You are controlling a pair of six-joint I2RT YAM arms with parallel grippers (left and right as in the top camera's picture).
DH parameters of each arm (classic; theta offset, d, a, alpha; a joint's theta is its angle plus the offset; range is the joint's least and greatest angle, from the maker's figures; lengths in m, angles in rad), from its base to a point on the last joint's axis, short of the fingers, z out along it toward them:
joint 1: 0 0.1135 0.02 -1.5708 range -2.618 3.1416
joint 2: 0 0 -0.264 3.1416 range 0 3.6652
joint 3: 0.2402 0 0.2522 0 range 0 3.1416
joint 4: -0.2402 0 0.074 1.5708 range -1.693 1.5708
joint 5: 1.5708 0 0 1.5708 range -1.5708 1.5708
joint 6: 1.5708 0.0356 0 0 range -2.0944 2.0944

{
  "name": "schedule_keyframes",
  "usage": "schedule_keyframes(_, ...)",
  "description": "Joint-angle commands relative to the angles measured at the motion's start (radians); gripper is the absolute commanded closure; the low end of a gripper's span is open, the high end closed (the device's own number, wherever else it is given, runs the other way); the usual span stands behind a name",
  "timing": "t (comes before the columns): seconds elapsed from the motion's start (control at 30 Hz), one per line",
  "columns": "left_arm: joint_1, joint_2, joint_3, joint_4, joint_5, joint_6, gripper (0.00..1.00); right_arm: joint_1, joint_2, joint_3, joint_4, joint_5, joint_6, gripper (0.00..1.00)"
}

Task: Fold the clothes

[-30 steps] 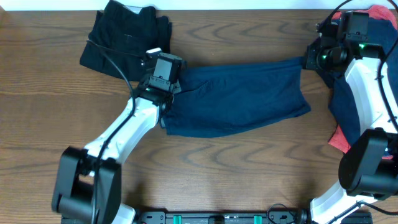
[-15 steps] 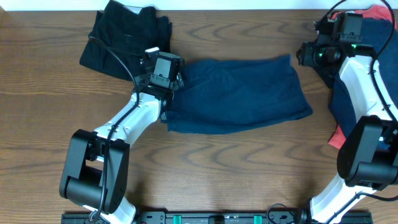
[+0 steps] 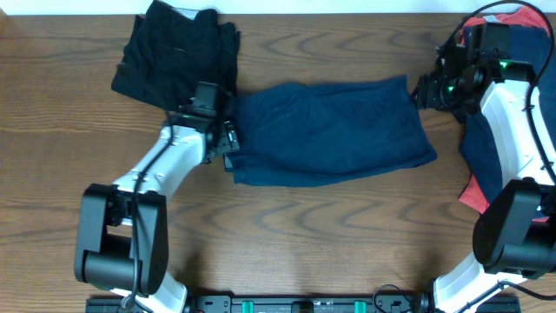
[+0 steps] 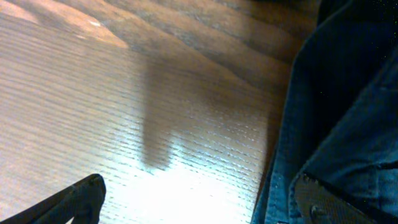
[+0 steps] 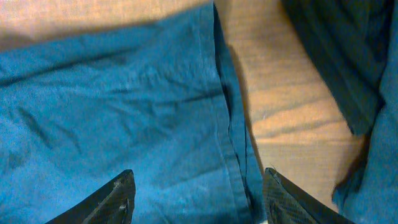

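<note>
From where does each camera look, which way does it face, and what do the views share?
Overhead: above the brown wooden table, facing straight down; shows both arms, left gripper, right gripper.
Left wrist: low over table, facing the navy blue fabric shorts' edge; own open fingertips.
Right wrist: above the shorts' hem; own open fingertips.
Shared: all show the shorts.

Navy blue shorts point(image 3: 334, 130): one pair, spread flat and lightly wrinkled across the middle of the tabletop point(image 3: 330, 235), long axis left to right, stitched hem at the right end. Black garment point(image 3: 178, 52): loosely folded heap at the far left, close by the shorts' left end. Right edge: crumpled navy piece point(image 3: 482, 148) lying over a coral-red item point(image 3: 473, 196).
</note>
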Motion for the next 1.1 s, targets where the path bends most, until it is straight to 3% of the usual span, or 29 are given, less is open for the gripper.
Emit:
schedule_keyframes(0.0, 0.059, -0.011, 0.009, -0.003, 0.259, 0.063, 0.02, 0.008, -0.014, 0.013, -0.010, -0.001, -0.022, 0.36)
schedule_keyframes(0.1, 0.075, -0.011, 0.008, -0.003, 0.409, 0.142, 0.02, 0.008, -0.014, 0.013, -0.012, -0.001, -0.021, 0.36)
schedule_keyframes(0.2, 0.071, -0.001, 0.004, -0.007, 0.463, 0.248, 0.02, 0.009, -0.014, 0.013, -0.011, 0.003, -0.021, 0.36)
schedule_keyframes(0.9, 0.043, 0.165, 0.002, 0.036, 0.594, 0.280, 0.00, 0.012, 0.000, 0.012, 0.012, 0.018, -0.002, 0.40)
schedule_keyframes(0.97, 0.041, 0.165, 0.002, 0.036, 0.595, 0.279, 0.11, 0.012, 0.003, 0.012, 0.020, 0.017, 0.003, 0.40)
schedule_keyframes(1.07, 0.041, 0.165, 0.002, 0.036, 0.597, 0.278, 0.34, 0.016, 0.004, 0.012, 0.032, 0.006, 0.010, 0.41)
